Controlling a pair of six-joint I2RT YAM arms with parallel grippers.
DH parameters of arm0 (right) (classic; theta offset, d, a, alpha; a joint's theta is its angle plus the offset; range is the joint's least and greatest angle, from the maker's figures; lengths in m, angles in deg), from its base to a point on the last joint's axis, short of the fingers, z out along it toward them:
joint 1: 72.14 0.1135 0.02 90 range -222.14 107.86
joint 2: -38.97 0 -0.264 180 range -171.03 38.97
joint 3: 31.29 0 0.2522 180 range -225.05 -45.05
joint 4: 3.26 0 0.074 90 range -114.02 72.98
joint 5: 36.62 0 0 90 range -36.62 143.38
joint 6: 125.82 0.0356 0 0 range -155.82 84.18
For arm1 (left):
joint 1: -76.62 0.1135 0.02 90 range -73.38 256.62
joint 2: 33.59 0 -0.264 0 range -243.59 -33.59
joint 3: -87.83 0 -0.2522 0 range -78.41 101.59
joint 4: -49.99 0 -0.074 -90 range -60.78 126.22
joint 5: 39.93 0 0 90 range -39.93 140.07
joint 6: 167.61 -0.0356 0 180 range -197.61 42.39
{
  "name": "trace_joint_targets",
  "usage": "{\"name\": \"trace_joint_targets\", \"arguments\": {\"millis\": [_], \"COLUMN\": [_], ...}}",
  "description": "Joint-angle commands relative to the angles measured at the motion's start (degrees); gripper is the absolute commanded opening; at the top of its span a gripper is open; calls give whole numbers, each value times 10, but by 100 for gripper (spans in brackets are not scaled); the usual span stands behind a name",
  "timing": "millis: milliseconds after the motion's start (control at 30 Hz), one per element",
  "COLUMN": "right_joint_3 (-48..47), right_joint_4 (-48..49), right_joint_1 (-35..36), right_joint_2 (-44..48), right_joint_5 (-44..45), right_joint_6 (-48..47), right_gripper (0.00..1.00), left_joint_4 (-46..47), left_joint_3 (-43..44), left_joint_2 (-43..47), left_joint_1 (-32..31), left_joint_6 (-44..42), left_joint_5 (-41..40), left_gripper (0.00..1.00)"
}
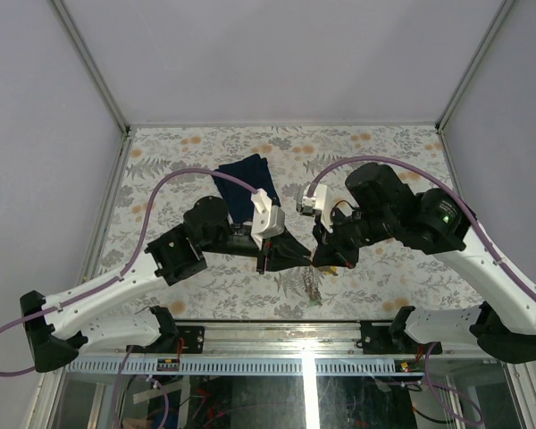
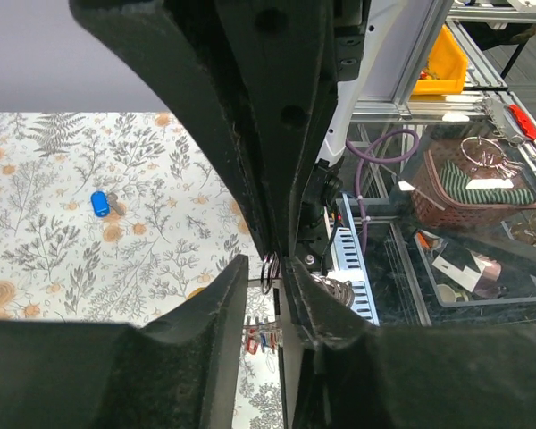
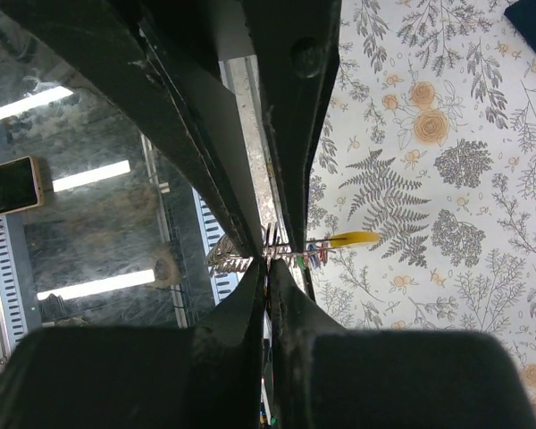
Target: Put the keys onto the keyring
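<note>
- While both arms meet over the middle of the table (image 1: 384,277), the step in hand appears to be threading: the keyring (image 2: 267,272) is held up off the surface between the two claws.
- Left gripper (image 2: 272,261): jaws closed to a narrow slit, pinching the ring's wire, which shows as a small double loop between the fingertips.
- Right gripper (image 3: 266,261): jaws drawn almost fully together at the ring's edge. It seems to grip the wire itself, though a grip on a key shank instead cannot be ruled out.
- Keys near the ring: a yellow-tagged key (image 3: 353,239) juts out just beside the right fingertips, with small red and blue tags (image 2: 261,338) hanging close below. Whether all of these are already on the wire cannot be told.
- Key still loose: a blue-tagged key (image 2: 100,204) lies flat on the floral surface, well apart from both claws, so the task is judged unfinished.
- Next move, as a judgement: one claw must hold the ring steady while the other lets go, fetches the loose key and guides its hole onto the wire's open end, which calls for fine alignment.
- A folded navy cloth (image 1: 241,183) lies behind the left arm and plays no part.
</note>
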Motion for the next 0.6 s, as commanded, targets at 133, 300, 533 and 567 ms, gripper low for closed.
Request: {"name": "trace_joint_targets", "arguments": {"millis": [133,300,533,567], "right_joint_3": [-6,-9,-10,-10], "right_joint_4": [32,44,48,49], "right_joint_1": [3,3,3,3], "right_joint_2": [2,11,13,14], "right_joint_5": [-17,-12,-12,-12], "right_joint_6": [13,19,21,22], "right_gripper": [0,0,0,0], "left_joint_4": [19,14,9,10], "left_joint_3": [27,26,24,24], "left_joint_2": [-2,0,3,3], "left_joint_1": [-5,-6,-7,-7], "left_joint_6": [-10,-13,-14,-14], "left_joint_5": [15,17,14,15], "left_gripper": [3,3,12,10]}}
